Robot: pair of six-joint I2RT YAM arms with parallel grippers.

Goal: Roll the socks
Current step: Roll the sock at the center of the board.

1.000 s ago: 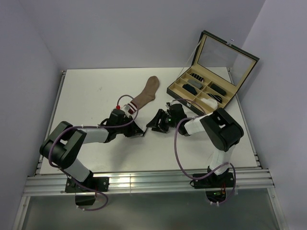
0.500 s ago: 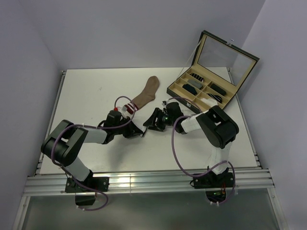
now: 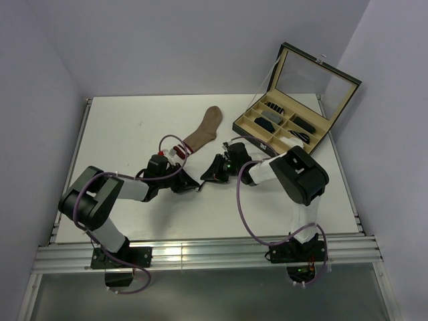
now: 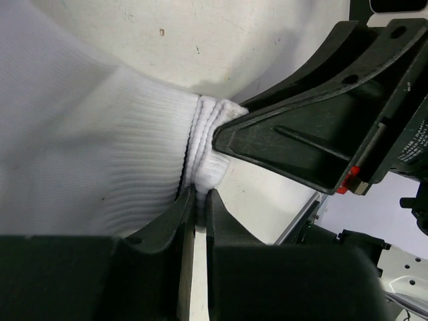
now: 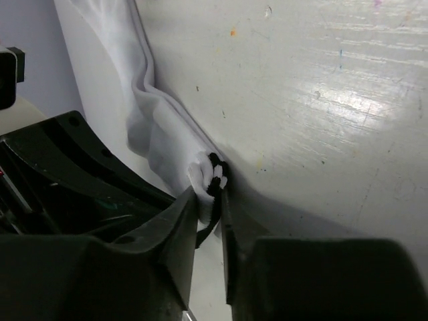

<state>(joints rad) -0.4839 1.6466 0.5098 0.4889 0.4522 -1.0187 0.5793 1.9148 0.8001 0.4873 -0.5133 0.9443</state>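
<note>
The white sock [image 4: 100, 147] lies on the table between the two arms, and my left gripper [image 4: 199, 194] is shut on a bunched fold of it. My right gripper [image 5: 208, 194] is shut on the same sock's [image 5: 157, 127] dark-striped cuff edge. Seen from above, the left gripper [image 3: 190, 182] and right gripper [image 3: 212, 175] nearly touch at the table's middle, and they hide most of the white sock. The tan-brown sock [image 3: 204, 130] lies flat behind them, its red-and-white cuff [image 3: 177, 152] close to the left wrist.
An open compartment box [image 3: 284, 127] with small dark sock rolls stands at the back right, its mirrored lid [image 3: 311, 73] upright. In the left wrist view the right gripper's black finger [image 4: 307, 140] fills the right side. Walls enclose the table on three sides.
My right gripper slid left toward the left gripper and closed on the white sock's cuff. The left gripper kept its hold and barely moved.
</note>
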